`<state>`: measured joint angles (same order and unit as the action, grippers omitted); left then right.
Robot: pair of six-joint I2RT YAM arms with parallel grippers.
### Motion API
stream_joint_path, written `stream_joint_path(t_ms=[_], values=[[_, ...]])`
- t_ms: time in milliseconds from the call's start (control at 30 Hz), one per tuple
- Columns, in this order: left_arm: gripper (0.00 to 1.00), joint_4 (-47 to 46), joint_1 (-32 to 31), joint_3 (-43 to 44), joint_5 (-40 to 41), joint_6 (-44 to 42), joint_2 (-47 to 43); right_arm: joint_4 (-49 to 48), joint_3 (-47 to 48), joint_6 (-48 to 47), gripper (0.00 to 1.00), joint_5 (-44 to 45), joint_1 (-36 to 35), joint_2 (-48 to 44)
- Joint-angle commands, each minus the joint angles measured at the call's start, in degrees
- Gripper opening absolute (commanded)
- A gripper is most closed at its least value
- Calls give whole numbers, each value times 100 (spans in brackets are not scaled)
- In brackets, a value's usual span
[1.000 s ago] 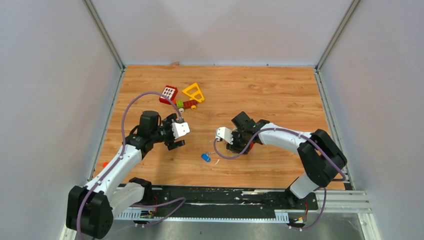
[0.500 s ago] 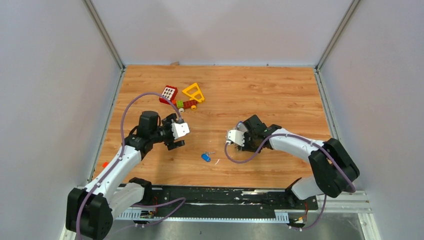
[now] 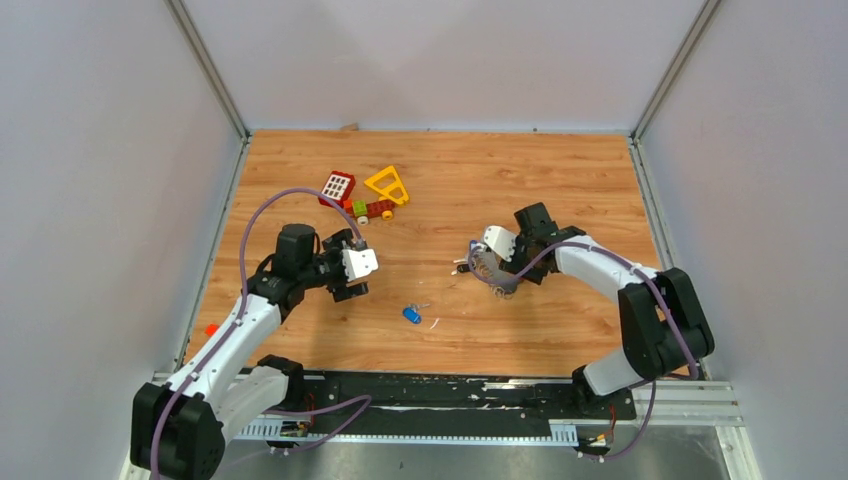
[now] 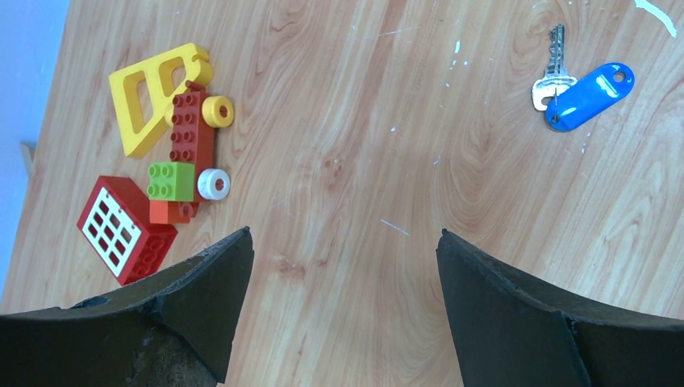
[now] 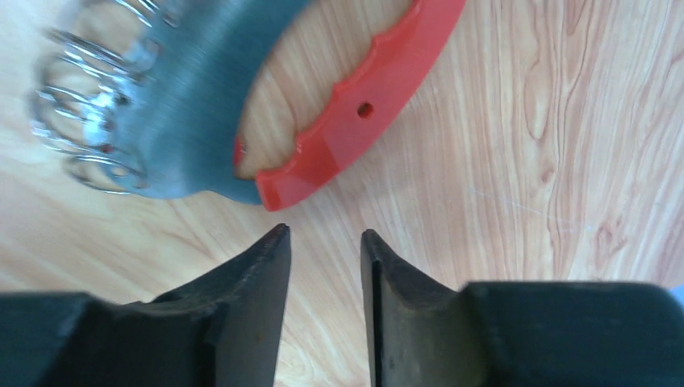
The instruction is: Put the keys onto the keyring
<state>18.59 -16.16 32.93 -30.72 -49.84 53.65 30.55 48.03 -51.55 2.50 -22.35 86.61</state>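
A silver key with a blue plastic head (image 3: 411, 314) lies on the wooden table between the arms; the left wrist view shows the same blue key (image 4: 587, 95) at the upper right. The keyring's red curved clip (image 5: 363, 109) is joined to a grey strap (image 5: 193, 97) with wire rings. It lies flat just beyond my right gripper (image 5: 325, 231), whose jaws are a little apart and hold nothing. From above, the keyring (image 3: 480, 262) sits by the right gripper (image 3: 503, 262). My left gripper (image 4: 345, 234) hangs wide open over bare wood (image 3: 350, 272). No red key shows.
Toy pieces sit at the back left: a yellow triangular frame (image 3: 387, 184), a red square block with white buttons (image 3: 337, 187), and a red brick bar with green and yellow pieces (image 3: 372, 209). Grey walls close in the table's sides and back.
My right gripper has swung right and toward the back, away from the blue key. The left arm and the blue key have stayed put.
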Motion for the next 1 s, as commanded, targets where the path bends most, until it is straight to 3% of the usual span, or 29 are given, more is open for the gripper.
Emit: stream_joint_path(t_ms=[0,100,200,533,967], values=[[91,2,-36,-49,21,-55,-119,609,434,469,42,-1475,-41,-433],[91,-19,-37,-59,31,-3,-109,896,541,750,49,-2634,-49,-563],[91,-73,-40,-43,23,63,-91,918,657,990,52,-3060,-149,-438],[91,-112,-41,-28,-39,187,-128,545,1140,1039,44,-2513,-370,737],[91,-147,-37,-28,-94,89,-48,687,1194,413,30,-2646,-371,978]])
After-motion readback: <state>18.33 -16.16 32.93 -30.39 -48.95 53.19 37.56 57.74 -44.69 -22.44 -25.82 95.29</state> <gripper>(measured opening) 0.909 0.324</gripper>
